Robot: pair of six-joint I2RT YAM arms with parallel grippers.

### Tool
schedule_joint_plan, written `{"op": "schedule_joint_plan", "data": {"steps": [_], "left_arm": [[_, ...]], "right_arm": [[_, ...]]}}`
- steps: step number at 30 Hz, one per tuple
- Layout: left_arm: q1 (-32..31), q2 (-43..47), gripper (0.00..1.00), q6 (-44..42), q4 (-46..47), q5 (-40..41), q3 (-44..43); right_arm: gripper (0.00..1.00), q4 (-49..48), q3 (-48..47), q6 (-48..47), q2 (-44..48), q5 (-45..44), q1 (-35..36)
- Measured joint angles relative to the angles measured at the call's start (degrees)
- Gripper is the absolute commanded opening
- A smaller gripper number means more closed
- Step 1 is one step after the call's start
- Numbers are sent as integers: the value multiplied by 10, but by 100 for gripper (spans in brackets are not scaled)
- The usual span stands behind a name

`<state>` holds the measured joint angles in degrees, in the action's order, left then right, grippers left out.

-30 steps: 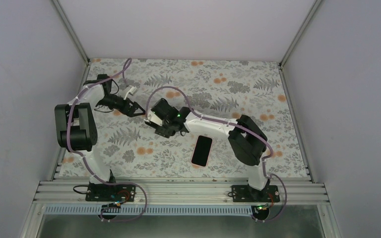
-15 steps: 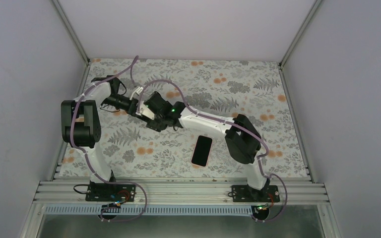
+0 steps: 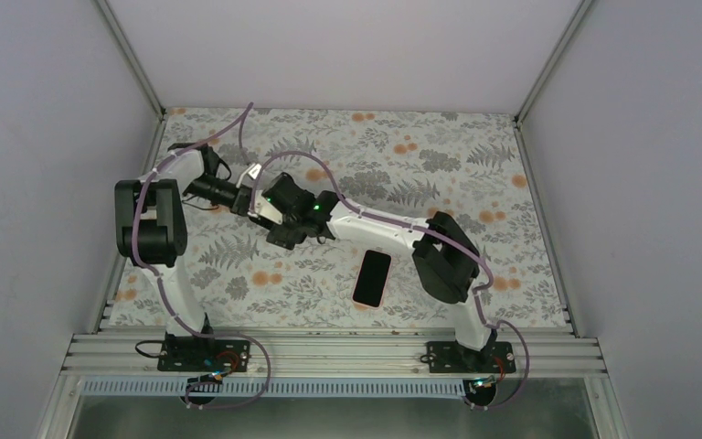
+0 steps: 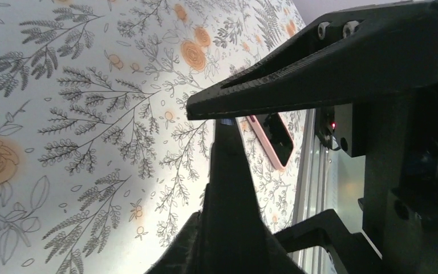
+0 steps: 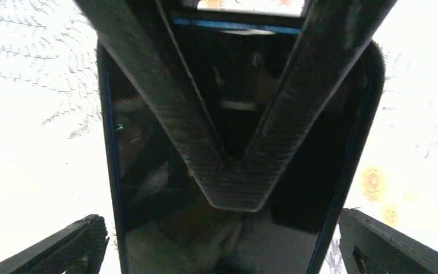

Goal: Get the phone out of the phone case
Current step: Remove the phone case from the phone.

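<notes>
The phone (image 5: 148, 171) is a dark slab with a thin blue rim, held in the air over the table's left half. My left gripper (image 3: 254, 196) is shut on it, with one ridged finger (image 5: 234, 148) lying flat across the glass. In the left wrist view the phone (image 4: 228, 182) shows almost edge-on below the upper finger (image 4: 319, 74). My right gripper (image 5: 236, 251) stands open, a fingertip (image 5: 85, 245) on each side of the phone and apart from it. The pink phone case (image 3: 372, 277) lies flat on the table, near the front, and it also shows in the left wrist view (image 4: 271, 140).
The floral tablecloth (image 3: 475, 174) covers the table, with white walls on three sides. An aluminium rail (image 3: 329, 352) with both arm bases runs along the near edge. The two wrists crowd together left of centre (image 3: 279, 206).
My left gripper shut on the phone. The right gripper's fingers opened wider and let go of the phone. The pink case has not moved.
</notes>
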<state>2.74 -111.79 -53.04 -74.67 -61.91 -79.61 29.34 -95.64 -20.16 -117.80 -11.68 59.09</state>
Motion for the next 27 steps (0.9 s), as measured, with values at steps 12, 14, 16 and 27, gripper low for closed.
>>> {"op": "schedule_joint_plan", "data": {"steps": [12,14,16,27], "left_arm": [[-10,92,2,-48,-9,63,0],[-10,133,2,-53,-7,76,0],[-10,173,2,-64,-12,81,-2],[-12,214,2,-80,-26,70,-7]], "right_arm": [[97,151,-13,-40,82,299,-159],[95,180,-16,-55,96,358,-204],[93,198,-14,-66,109,393,-230],[78,207,-4,-66,115,452,-209]]}}
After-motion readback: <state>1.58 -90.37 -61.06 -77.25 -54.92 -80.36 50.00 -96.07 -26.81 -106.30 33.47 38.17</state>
